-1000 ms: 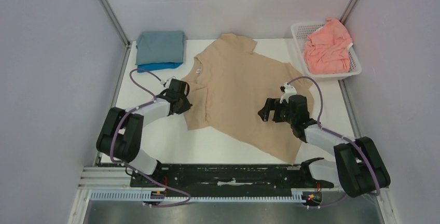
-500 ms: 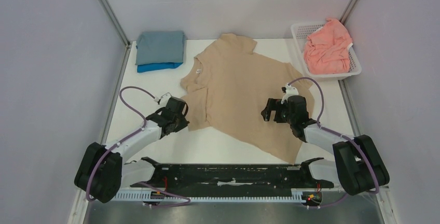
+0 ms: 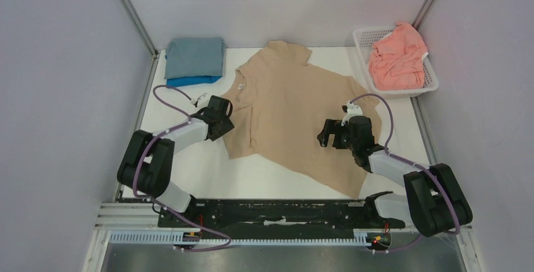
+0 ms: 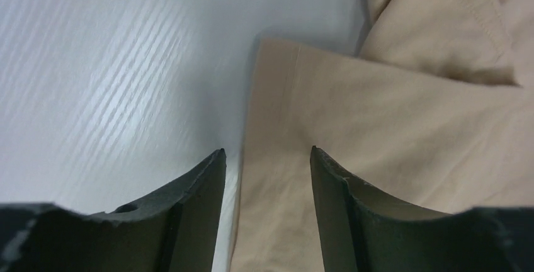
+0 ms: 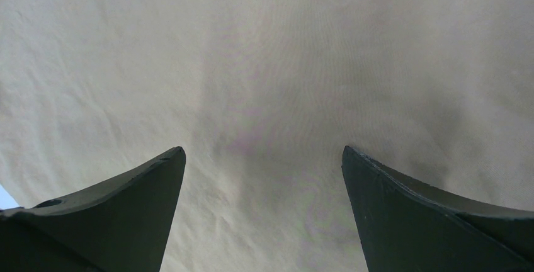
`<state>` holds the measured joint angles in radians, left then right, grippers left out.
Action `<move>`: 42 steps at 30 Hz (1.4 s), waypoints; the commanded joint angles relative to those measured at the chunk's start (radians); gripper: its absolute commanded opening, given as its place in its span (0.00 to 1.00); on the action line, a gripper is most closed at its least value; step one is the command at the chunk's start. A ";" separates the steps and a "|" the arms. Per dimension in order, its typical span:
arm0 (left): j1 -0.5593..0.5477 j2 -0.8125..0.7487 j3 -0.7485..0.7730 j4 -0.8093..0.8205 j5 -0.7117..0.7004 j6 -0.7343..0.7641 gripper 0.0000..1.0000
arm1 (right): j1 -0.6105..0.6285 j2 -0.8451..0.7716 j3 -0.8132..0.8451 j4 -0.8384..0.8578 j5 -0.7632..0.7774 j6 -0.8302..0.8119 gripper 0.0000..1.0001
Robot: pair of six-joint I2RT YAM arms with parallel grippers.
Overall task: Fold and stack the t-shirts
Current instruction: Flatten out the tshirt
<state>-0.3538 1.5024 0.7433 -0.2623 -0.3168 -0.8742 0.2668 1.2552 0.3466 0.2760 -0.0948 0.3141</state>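
A tan t-shirt (image 3: 296, 105) lies spread flat in the middle of the table. My left gripper (image 3: 223, 116) is at its left edge, open. In the left wrist view the fingers (image 4: 204, 184) straddle the folded hem of the tan cloth (image 4: 390, 114), with nothing pinched in my left gripper (image 4: 267, 153). My right gripper (image 3: 323, 136) hovers over the shirt's right half with its jaws wide open, and tan fabric (image 5: 264, 64) fills the right wrist view behind my right gripper (image 5: 263, 150). A folded grey-blue t-shirt (image 3: 194, 56) lies on a bright blue one (image 3: 189, 82) at the back left.
A white lattice basket (image 3: 361, 38) at the back right holds a crumpled salmon-pink t-shirt (image 3: 397, 58). Grey walls enclose the table on the left, back and right. Bare white tabletop (image 3: 189, 158) shows near the left arm.
My left gripper has gone from shut to open. Its arm swung toward the near edge and came back to the shirt's left hem. The right arm has barely moved.
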 commanded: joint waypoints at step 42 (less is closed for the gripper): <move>-0.377 -0.210 0.198 -0.171 -0.124 0.076 0.82 | 0.001 -0.029 0.079 -0.110 0.086 -0.033 0.98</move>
<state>-0.9024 1.1622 0.9245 -0.7349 -0.5018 -1.0336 0.2665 1.2301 0.3611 0.2073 -0.0570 0.2863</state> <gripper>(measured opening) 0.810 0.979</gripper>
